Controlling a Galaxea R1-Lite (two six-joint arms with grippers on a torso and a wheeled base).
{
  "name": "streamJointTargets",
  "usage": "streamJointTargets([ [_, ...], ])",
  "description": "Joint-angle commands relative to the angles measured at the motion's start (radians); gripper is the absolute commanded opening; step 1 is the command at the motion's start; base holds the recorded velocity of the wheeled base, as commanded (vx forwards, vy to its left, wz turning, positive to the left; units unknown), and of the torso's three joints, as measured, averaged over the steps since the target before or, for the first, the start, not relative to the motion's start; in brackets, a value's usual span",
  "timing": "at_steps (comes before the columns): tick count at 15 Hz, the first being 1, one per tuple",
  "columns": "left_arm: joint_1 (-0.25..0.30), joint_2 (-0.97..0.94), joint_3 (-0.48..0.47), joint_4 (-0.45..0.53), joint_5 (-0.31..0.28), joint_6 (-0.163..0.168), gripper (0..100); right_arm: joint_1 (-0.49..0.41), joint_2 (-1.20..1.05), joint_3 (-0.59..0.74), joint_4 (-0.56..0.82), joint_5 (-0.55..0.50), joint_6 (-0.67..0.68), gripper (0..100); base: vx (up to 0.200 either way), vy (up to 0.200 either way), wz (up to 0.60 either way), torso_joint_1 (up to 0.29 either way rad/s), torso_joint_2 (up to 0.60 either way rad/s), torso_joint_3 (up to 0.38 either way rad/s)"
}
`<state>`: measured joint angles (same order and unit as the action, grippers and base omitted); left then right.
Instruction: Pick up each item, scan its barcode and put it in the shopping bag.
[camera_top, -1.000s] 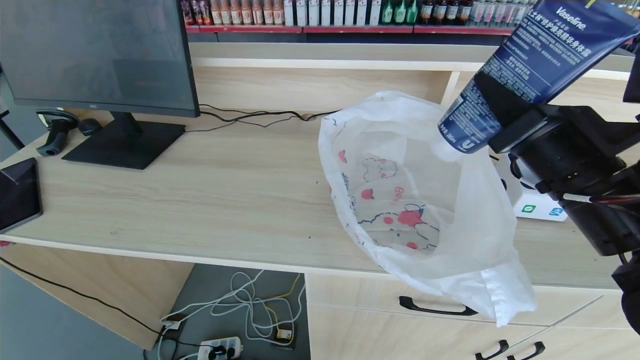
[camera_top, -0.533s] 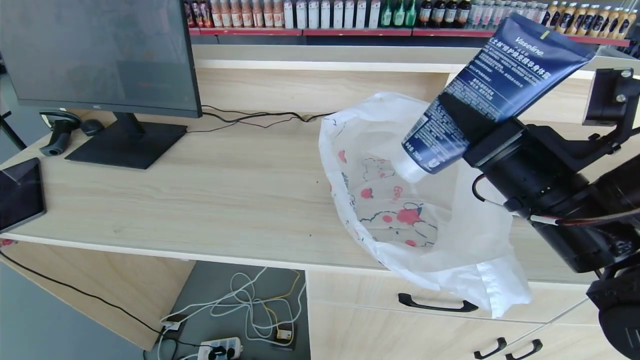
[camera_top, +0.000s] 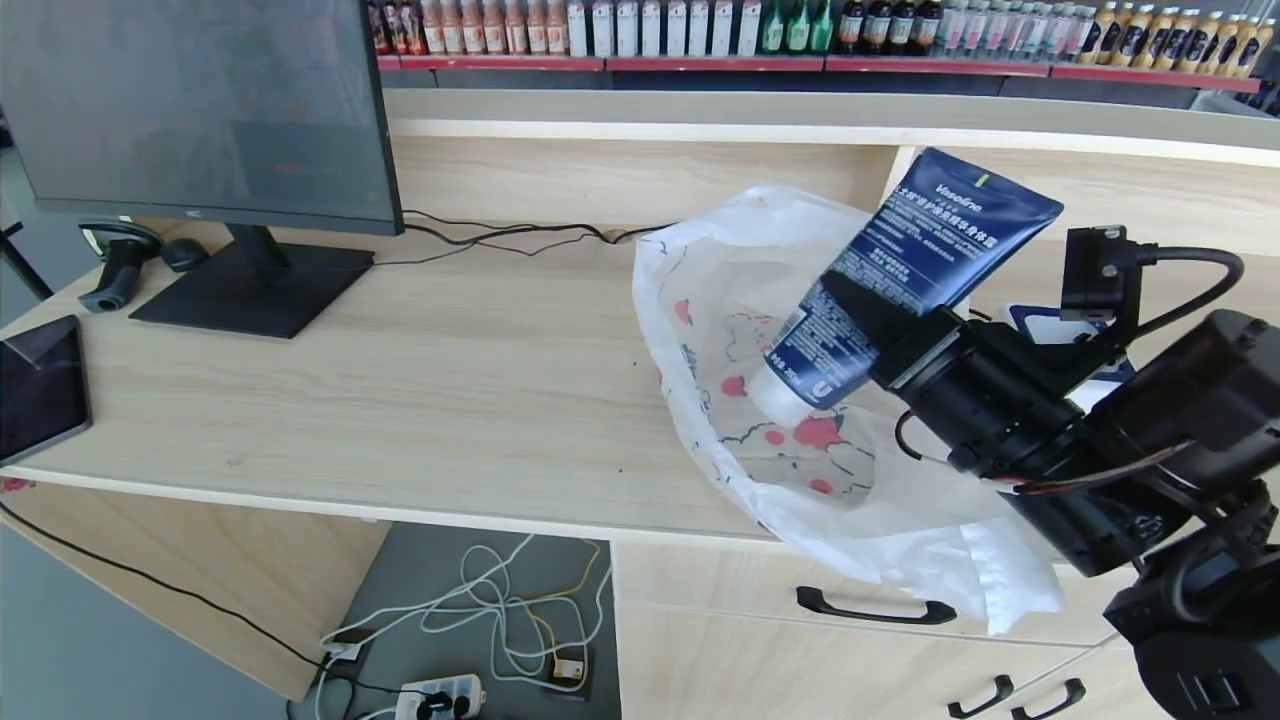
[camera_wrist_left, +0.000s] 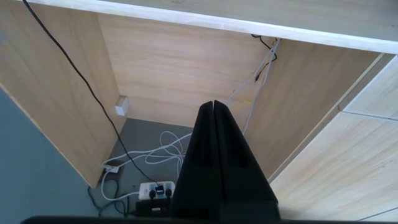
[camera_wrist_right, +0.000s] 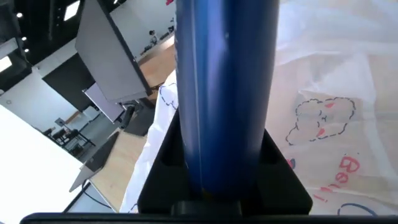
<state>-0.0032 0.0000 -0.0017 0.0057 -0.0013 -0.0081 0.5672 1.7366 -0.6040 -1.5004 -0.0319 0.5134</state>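
A light wooden counter (camera_top: 450, 360) in a shop; on its right part sits a white plastic shopping bag (camera_top: 730, 260) printed with red and blue cartoon shapes, its mouth gaping upward and its lower edge hanging over the counter's front above the drawers. The right gripper (camera_top: 885, 325) is clenched around a dark blue tube (camera_top: 930, 240), grasping it near its lower half; the tube is tilted, its pale cap end pointing down into the bag's mouth and its flat crimped end raised toward the back. From the right wrist, the tube (camera_wrist_right: 224, 87) stands between the two black fingers (camera_wrist_right: 165, 155), with the bag's printed inside beyond it. The left gripper (camera_wrist_left: 214, 124) is held out past the counter's front edge, higher than its top, its fingers pressed together with nothing between them, above floor cables and a power strip (camera_wrist_left: 155, 188). At the counter's left stand a dark monitor (camera_top: 190, 110), a handheld scanner (camera_top: 110, 270) and a tablet (camera_top: 35, 385); bottles line a shelf (camera_top: 800, 25) behind.
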Motion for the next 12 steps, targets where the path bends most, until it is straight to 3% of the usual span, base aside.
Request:
streamJointTargets([
  [1, 0.000, 0.000, 0.000, 0.000, 0.000, 0.000, 0, 0.013, 0.029, 0.007, -0.001, 0.006, 0.005, 0, 0.000, 0.000, 0.00, 0.000, 0.00, 0.000],
  [12, 0.000, 0.000, 0.000, 0.000, 0.000, -0.001, 0, 0.017, 0.176, 0.004, 0.020, 0.006, 0.074, 0, 0.000, 0.000, 0.00, 0.000, 0.00, 0.000],
])
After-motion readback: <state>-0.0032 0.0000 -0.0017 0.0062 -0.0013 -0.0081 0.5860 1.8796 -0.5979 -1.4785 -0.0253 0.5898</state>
